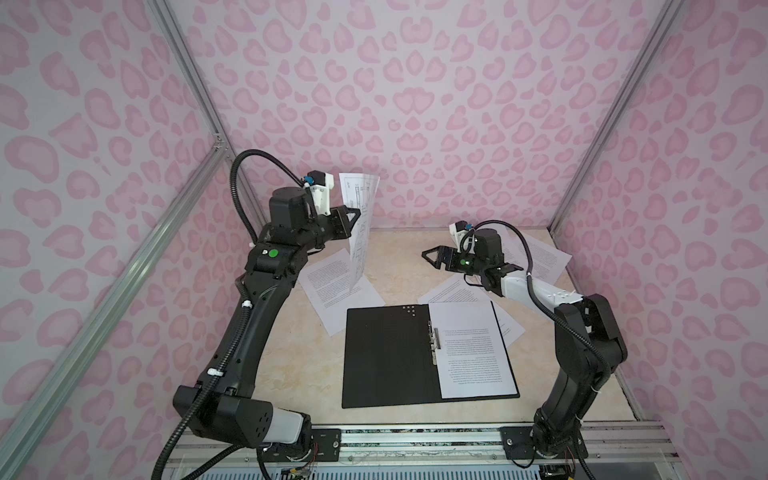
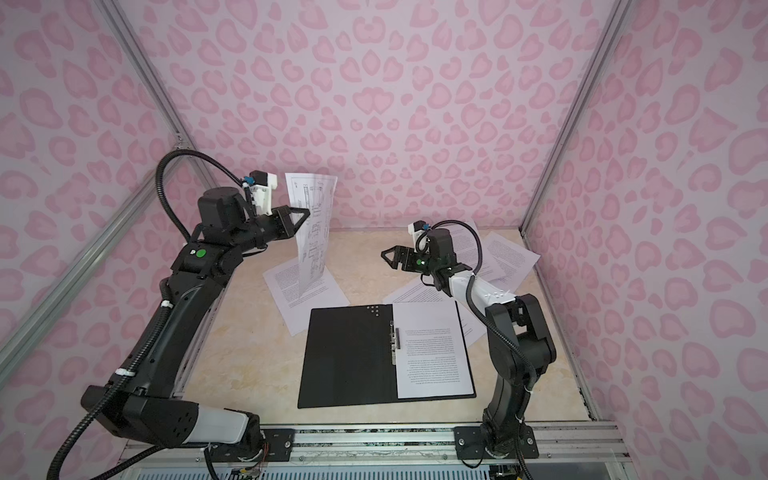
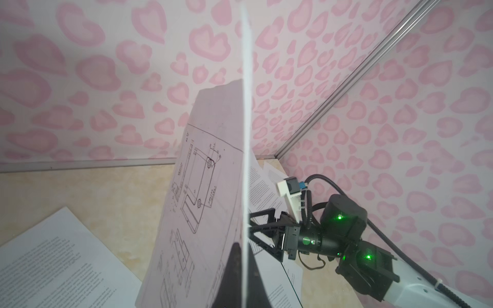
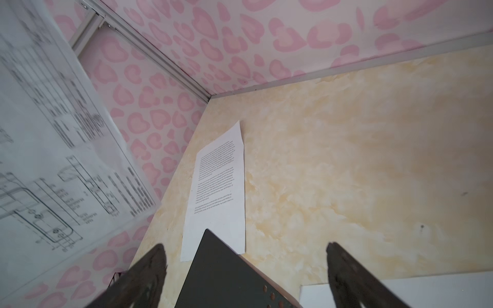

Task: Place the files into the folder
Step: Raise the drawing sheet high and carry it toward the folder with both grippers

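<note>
Folder lies open on the table up front, one printed sheet already on its right half. At its 1 o'clock the right claw hangs wide and empty; farther back at 11 the left claw pinches a drawing sheet hanging long-side upright, folder down at its 5 o'clock

Drawing sheet: blurred and cut by the frame edge in the right wrist view. Text sheets at 2 o'clock of the folder: partly hidden behind the right arm. All print in both top views: too small to read.
</note>
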`<action>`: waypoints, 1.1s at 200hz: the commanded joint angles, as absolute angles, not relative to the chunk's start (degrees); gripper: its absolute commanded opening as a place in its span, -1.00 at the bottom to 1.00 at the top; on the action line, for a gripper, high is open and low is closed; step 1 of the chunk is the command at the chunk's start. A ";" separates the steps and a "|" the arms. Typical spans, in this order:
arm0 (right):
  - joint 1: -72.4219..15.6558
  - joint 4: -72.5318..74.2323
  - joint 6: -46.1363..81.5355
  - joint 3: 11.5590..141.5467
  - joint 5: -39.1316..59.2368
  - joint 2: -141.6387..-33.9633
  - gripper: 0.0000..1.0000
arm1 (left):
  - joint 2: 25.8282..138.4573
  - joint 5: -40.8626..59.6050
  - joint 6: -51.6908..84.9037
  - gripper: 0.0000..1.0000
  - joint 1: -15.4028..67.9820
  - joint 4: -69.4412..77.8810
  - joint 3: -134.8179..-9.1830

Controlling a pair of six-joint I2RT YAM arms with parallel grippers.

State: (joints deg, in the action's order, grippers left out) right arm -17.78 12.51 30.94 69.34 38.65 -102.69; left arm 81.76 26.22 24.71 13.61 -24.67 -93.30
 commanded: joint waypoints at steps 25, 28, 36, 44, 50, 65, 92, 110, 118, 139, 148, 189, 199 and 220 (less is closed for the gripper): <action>-12.45 30.00 37.27 61.56 47.11 -98.50 0.95 | 84.90 32.72 32.24 -0.92 21.87 -22.70 -98.35; -12.26 31.02 37.79 61.37 47.61 -98.41 0.95 | 85.25 33.24 33.02 -0.92 22.29 -22.23 -98.56; -11.76 34.42 39.49 60.77 48.71 -98.30 0.95 | 86.39 35.11 35.27 -0.92 22.96 -20.68 -99.31; -11.48 38.75 42.09 60.01 49.39 -98.34 0.95 | 87.49 36.78 37.27 -0.92 23.63 -19.16 -100.23; -11.30 42.91 44.65 59.42 50.14 -98.35 0.95 | 88.12 37.45 38.69 -0.92 24.01 -18.06 -100.80; -11.08 54.52 51.99 58.64 52.34 -99.21 0.95 | 89.20 38.40 41.08 -0.92 24.52 -15.85 -101.90; -11.29 69.40 62.67 59.12 54.76 -101.03 0.94 | 90.92 39.95 44.40 -0.92 24.40 -13.19 -104.06; -11.61 75.52 67.90 60.54 55.36 -102.84 0.88 | 92.72 41.06 46.95 -0.92 23.38 -11.31 -104.66; -11.92 77.11 69.41 61.42 55.55 -103.61 0.84 | 93.30 42.57 49.33 -0.92 22.64 -7.90 -103.68; -12.78 82.75 74.30 63.29 55.89 -106.02 0.74 | 95.02 45.53 54.14 -0.92 20.77 -1.05 -102.17; -12.92 86.85 77.97 64.32 55.90 -107.48 0.67 | 95.49 46.40 55.36 -0.92 20.03 0.81 -101.82; -13.90 89.27 81.98 66.51 55.92 -109.27 0.12 | 97.08 49.86 58.65 -0.92 16.07 5.06 -100.17; -13.83 89.09 81.92 66.49 55.90 -109.39 0.00 | 96.75 50.13 58.91 -0.92 15.23 5.62 -99.19; -13.98 89.14 82.76 66.99 56.07 -109.95 -0.29 | 96.57 51.49 59.80 -0.92 14.07 7.34 -97.36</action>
State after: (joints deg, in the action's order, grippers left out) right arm -13.82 85.91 80.51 66.43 55.53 -109.06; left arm 96.64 48.60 57.60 15.11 1.91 -99.00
